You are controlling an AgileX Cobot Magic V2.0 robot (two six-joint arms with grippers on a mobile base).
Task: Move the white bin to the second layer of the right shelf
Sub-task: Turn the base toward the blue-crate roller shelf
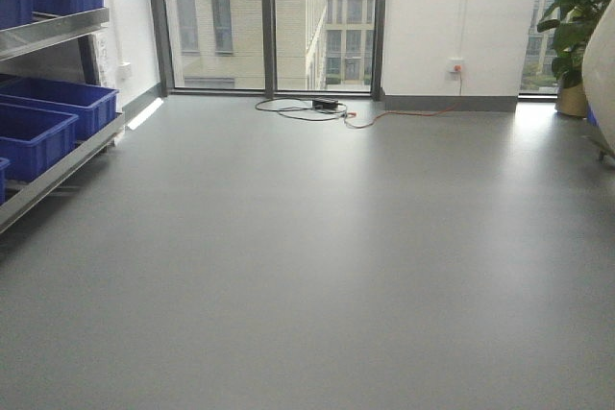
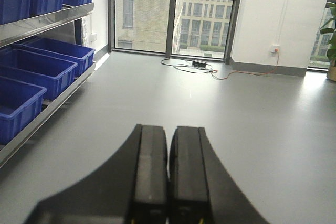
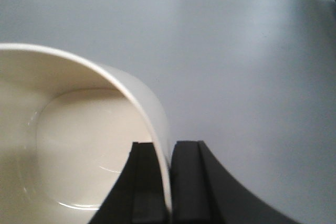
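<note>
I count one cream-white round plastic bin (image 3: pixel 79 140), mouth facing right gripper (image 3: pixel 169 150); its jaws clamp bin rim; left gripper (image 2: pixel 169 135) jaws together, empty.

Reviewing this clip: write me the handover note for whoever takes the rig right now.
Left gripper: shut, holding nothing, above bare floor.
Right gripper: fingers shut on the rim of the white bin, one inside, one outside.
Bin: empty, held up at the right edge of the front view.
Done: bin grasped.
Left: the right shelf second layer shows in no view; find it, set the bin on it, release. The rack with blue crates is on the left.
</note>
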